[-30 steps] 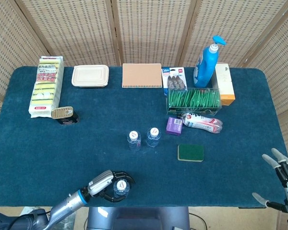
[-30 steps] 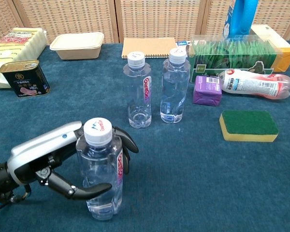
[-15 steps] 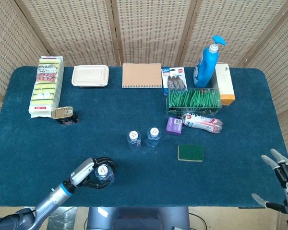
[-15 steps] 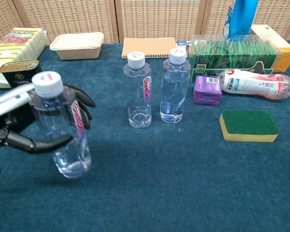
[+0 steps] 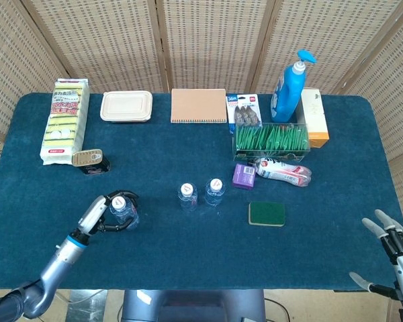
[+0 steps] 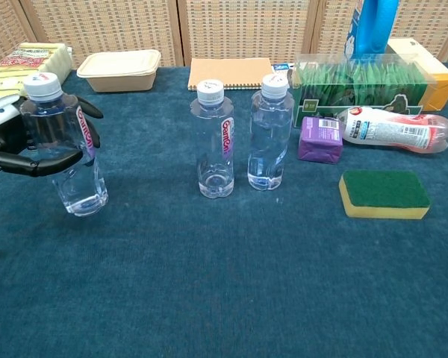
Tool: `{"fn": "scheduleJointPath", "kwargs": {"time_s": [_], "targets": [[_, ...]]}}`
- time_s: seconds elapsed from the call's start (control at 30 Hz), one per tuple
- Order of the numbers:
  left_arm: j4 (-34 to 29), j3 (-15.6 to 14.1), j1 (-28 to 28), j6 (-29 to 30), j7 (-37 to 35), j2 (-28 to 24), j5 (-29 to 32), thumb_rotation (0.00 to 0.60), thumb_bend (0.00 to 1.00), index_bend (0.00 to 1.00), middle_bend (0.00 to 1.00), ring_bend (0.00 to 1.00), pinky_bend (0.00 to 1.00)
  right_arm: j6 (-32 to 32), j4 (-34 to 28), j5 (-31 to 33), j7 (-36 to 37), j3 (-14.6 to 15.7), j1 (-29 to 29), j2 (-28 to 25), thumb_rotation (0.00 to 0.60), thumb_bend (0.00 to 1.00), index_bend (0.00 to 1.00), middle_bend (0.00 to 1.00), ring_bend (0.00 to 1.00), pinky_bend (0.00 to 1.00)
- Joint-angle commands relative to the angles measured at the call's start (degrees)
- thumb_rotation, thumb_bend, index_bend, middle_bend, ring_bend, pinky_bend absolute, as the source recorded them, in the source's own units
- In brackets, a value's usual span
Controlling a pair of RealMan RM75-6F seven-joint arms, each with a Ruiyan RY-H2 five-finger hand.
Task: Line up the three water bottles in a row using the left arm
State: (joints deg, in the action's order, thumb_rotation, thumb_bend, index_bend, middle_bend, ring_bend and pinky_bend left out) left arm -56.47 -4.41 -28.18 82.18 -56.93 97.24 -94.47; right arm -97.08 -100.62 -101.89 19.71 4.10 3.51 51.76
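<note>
Your right hand (image 5: 391,243) sits at the lower right of the head view, fingers spread, holding nothing. Your left hand (image 6: 19,145) grips the held bottle (image 6: 66,147) at the left edge of the chest view, upright; whether its base touches the cloth, can't tell. The other two bottles (image 6: 213,139) (image 6: 269,133) stand side by side mid-frame, well to its right, red label text too small to read reliably. Right of them: green sponge (image 6: 383,194), purple box (image 6: 320,139). Upper left: canned meat tin (image 5: 87,158).
</note>
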Motion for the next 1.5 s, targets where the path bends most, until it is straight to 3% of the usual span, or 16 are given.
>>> {"fn": "scheduleJointPath", "kwargs": {"time_s": [0.03,0.47,0.8,1.5], "targets": [[3.4,1.6,-1.2,-2.0,0.0,2.7,0.9,0.6,0.41,0.31,0.45,0.32,0.47,0.2,0.0,0.3,-0.1,-0.1,-0.1,0.0,0.6,0.0,0.11,0.01,0.0,0.0],[9.7,4.2,-5.1,-4.1,1.9,10.3,0.3,0.6,0.4,0.31,0.45,0.32,0.47,1.0,-0.1,1.3,-0.3,-0.3,-0.4,0.1,0.6,0.0,0.11,0.01,0.0,0.0],[14.1,5.0,-6.5,-3.7,4.5,13.4,-0.1,0.6,0.39,0.31,0.45,0.32,0.47,1.0,0.0,1.4,0.0,-0.4,-0.4,0.0,0.6,0.0,0.11,0.01,0.0,0.0],[18.1,5.8,-8.1,-5.4,1.3,17.4,1.4,0.6,0.37,0.31,0.43,0.29,0.46,1.0,0.3,1.8,0.4,-0.5,-0.4,-0.1,0.6,0.0,0.11,0.01,0.0,0.0]]}}
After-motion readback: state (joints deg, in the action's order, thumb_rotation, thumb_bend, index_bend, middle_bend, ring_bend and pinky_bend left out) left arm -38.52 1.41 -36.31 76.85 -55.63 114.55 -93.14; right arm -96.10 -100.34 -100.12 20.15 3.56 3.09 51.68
